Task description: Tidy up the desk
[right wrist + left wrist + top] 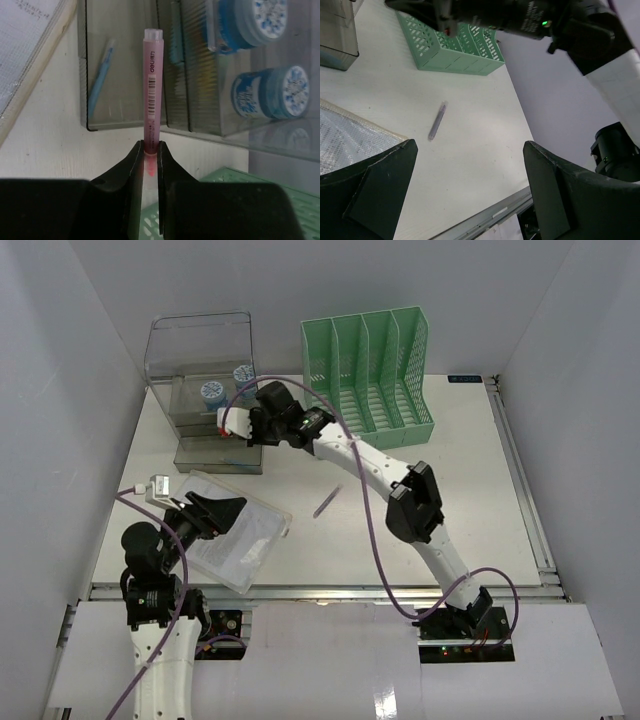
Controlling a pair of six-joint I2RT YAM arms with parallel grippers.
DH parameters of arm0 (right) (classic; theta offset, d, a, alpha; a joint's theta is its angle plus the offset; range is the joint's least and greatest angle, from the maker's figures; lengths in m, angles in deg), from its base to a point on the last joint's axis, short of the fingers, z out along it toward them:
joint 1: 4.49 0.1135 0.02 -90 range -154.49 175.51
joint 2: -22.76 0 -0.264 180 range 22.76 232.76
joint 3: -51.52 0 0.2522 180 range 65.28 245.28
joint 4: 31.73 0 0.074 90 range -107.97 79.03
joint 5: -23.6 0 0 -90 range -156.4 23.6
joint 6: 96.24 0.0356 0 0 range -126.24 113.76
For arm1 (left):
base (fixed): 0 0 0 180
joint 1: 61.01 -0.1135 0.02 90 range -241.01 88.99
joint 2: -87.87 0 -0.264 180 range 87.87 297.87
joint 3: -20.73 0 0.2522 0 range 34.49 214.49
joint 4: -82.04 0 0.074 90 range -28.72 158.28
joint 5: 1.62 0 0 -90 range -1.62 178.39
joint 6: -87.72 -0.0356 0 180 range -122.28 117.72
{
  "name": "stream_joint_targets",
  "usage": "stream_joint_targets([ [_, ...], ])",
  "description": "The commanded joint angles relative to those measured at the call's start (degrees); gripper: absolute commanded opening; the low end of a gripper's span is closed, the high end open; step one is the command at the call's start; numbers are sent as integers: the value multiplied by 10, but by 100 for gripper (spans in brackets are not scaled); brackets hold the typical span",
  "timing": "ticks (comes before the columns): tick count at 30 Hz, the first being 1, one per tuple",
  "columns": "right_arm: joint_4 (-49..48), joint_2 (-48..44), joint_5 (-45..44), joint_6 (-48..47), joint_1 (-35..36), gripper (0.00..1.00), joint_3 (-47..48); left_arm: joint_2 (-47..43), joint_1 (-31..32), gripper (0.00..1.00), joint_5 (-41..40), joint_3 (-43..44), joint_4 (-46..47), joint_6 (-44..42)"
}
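Note:
The desk (450,480) is a wide white tabletop. My right gripper (238,424) reaches to the front of the clear drawer box (205,380) and is shut on a pink marker (153,75). The marker sticks straight out from the gripper's fingertips (151,147) toward the box's open lower drawer. My left gripper (215,512) hovers over a clear document pouch (245,540) at the near left, jaws wide open (470,185) and holding nothing. A purple pen (326,501) lies loose on the desk's middle, the pen (437,121) also showing in the left wrist view.
A green slotted file rack (370,370) stands at the back centre. The drawer box holds two blue lidded jars (272,95) and a blue pen (100,75). A metal rail (330,590) runs along the near edge, and white walls enclose the desk on three sides.

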Motion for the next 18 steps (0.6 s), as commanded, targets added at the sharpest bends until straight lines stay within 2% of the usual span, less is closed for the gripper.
stream_joint_targets([
  [1,-167,35,-70,-20,34,8,-49,-31,-3,98,-31,28,-78,-8],
  [4,-272,48,-95,9,46,8,-59,-47,-3,98,-30,31,-99,-13],
  [7,-315,72,-102,35,53,8,-42,-52,-3,98,-24,35,-103,-18],
  [9,-337,80,-110,44,55,13,-50,-50,-3,98,-17,40,-106,-22],
  [11,-356,85,-117,50,56,27,-63,-50,-3,98,-11,43,-110,-23],
  [12,-362,87,-119,50,56,37,-70,-51,-3,98,-7,43,-110,-23],
  [15,-361,81,-123,44,57,81,-89,-56,-3,98,3,40,-112,-19],
  [16,-356,74,-123,43,55,86,-94,-56,-3,98,7,36,-110,-17],
  [18,-323,47,-112,57,50,89,-96,-47,-3,98,17,30,-102,-14],
])
